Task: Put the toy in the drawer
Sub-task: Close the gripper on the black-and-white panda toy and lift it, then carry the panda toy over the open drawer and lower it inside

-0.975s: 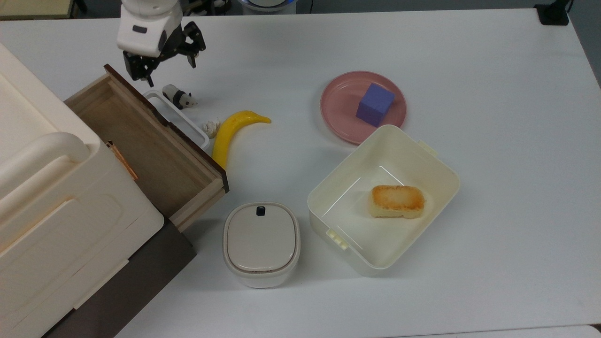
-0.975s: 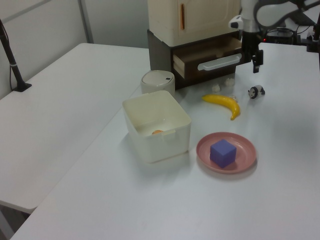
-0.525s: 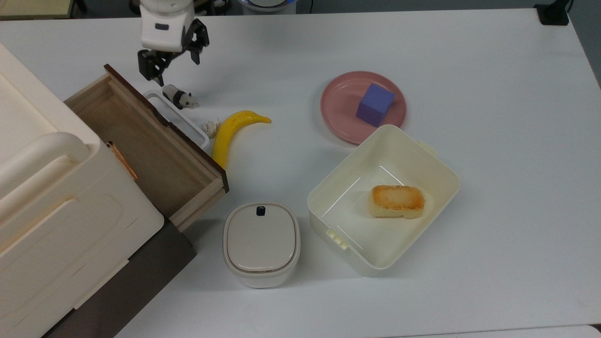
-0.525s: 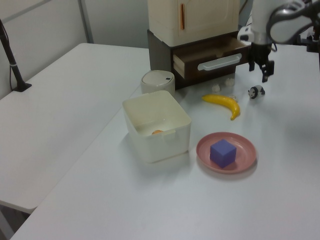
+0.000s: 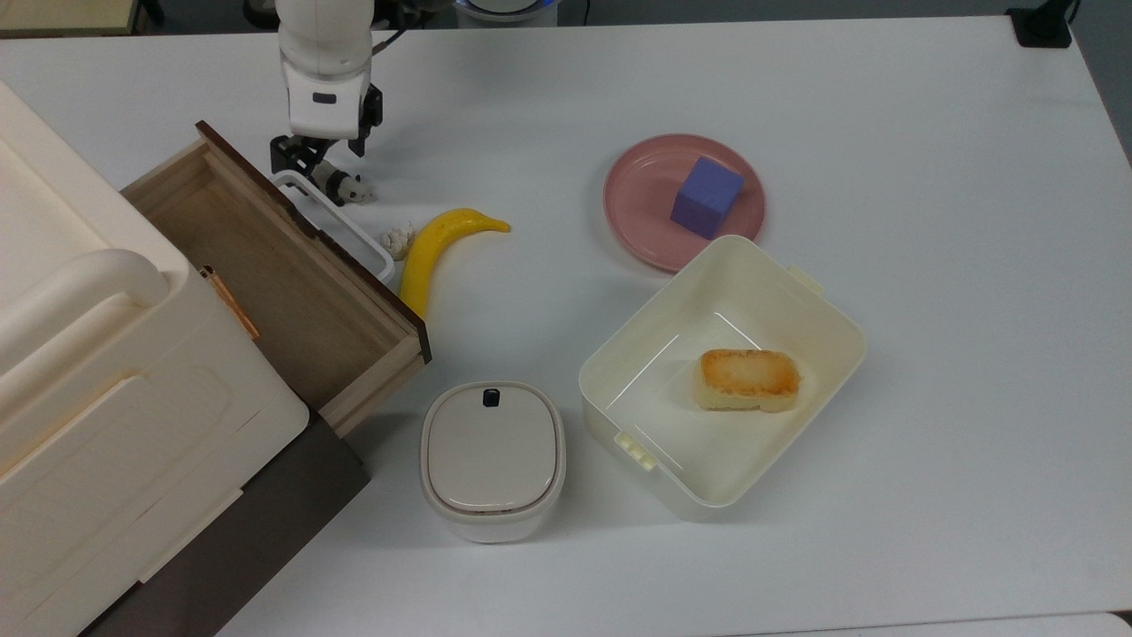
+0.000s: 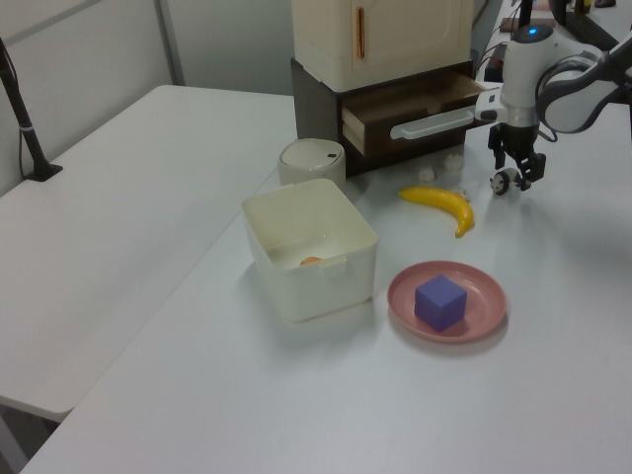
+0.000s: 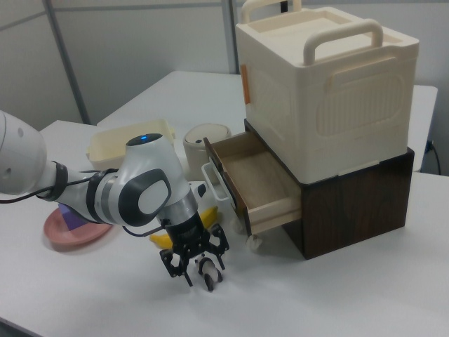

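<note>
The panda figurine [image 5: 343,186] is straddled by the hand [image 5: 320,165], fingers spread wide. It is stood on the bench [image 5: 796,106] just beside the open drawer [image 5: 265,265].

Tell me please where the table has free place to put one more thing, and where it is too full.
Free: the broad table on the top view's right of the pink plate and cream bin, and the strip below the bin. Crowded: between the drawer and the banana, where the gripper straddles the toy.
</note>
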Robot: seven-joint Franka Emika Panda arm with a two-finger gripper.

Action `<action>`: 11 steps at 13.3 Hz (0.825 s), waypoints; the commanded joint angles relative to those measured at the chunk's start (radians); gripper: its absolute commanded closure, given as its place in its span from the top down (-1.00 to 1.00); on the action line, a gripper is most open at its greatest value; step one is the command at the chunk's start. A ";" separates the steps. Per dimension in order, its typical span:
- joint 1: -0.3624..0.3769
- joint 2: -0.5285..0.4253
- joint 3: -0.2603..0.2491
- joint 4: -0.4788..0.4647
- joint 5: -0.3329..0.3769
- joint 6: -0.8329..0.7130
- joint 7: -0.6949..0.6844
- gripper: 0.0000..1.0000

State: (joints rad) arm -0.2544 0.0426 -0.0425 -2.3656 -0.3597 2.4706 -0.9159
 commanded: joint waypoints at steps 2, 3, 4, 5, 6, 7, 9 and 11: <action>0.004 -0.035 -0.003 -0.024 -0.019 0.022 -0.004 0.11; 0.004 -0.052 -0.003 -0.024 -0.019 0.018 -0.001 -0.09; 0.007 -0.067 -0.003 -0.023 -0.019 0.014 0.000 -0.16; 0.009 -0.082 -0.003 -0.023 -0.018 0.014 0.002 -0.24; 0.010 -0.098 -0.003 -0.021 -0.016 0.010 0.003 -0.46; 0.012 -0.119 -0.003 -0.018 -0.015 -0.008 0.003 -0.55; 0.017 -0.189 -0.002 -0.012 0.005 -0.056 0.002 -0.55; 0.035 -0.253 0.003 0.053 0.123 -0.183 -0.023 -0.55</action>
State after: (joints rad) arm -0.2513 -0.1058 -0.0410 -2.3563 -0.3507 2.4275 -0.9156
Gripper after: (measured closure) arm 0.590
